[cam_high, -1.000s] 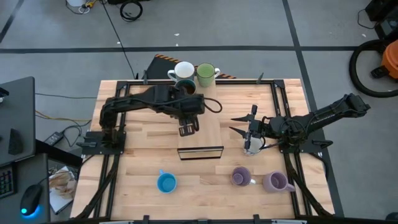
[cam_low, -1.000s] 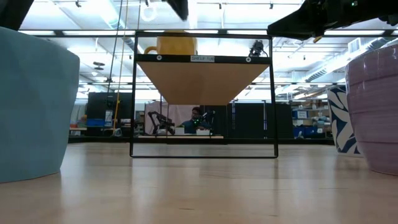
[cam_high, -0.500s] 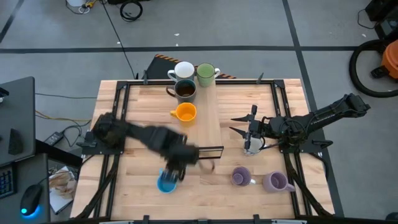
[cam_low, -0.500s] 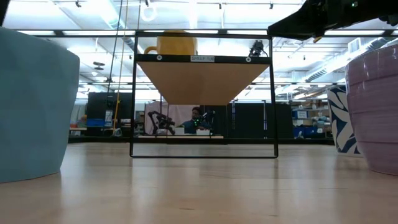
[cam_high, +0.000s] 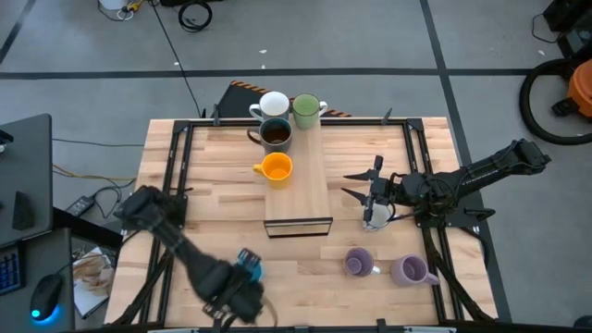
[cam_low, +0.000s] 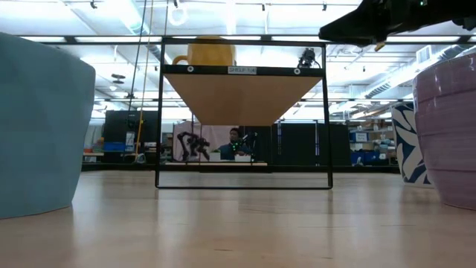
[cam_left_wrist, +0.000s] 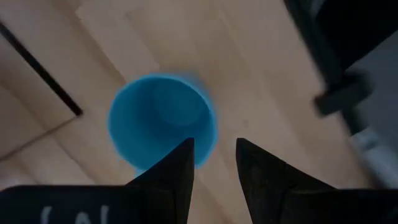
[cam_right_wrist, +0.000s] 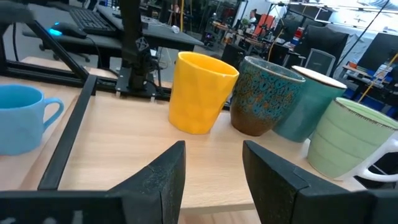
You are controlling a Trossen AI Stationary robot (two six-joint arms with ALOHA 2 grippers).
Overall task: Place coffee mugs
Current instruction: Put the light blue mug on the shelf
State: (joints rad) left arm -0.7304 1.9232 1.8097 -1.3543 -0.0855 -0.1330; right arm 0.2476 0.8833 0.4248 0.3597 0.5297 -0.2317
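On the raised wooden shelf (cam_high: 298,199) stand four mugs: a white one (cam_high: 273,103), a green one (cam_high: 306,109), a dark one (cam_high: 275,134) and an orange one (cam_high: 276,167). The blue mug (cam_high: 249,265) stands upright on the table near its near edge. My left gripper (cam_left_wrist: 214,144) hovers open right above it, one finger over its rim (cam_left_wrist: 186,134). Two purple mugs (cam_high: 358,263) (cam_high: 409,270) stand on the table to the right. My right gripper (cam_high: 344,183) waits open beside the shelf, over a patterned white mug (cam_high: 374,216).
The shelf's black wire frame (cam_low: 158,112) stands mid-table, with open table under it. Black rails (cam_high: 171,231) run along the left and right edges. In the low view the blue mug (cam_low: 37,126) and a purple mug (cam_low: 450,126) stand close at either side.
My left arm has swung from above the shelf, over the orange mug, toward the table's near edge and down, and now hangs over the blue mug. The orange mug stays on the shelf, now uncovered in the high view. My right arm has kept still.
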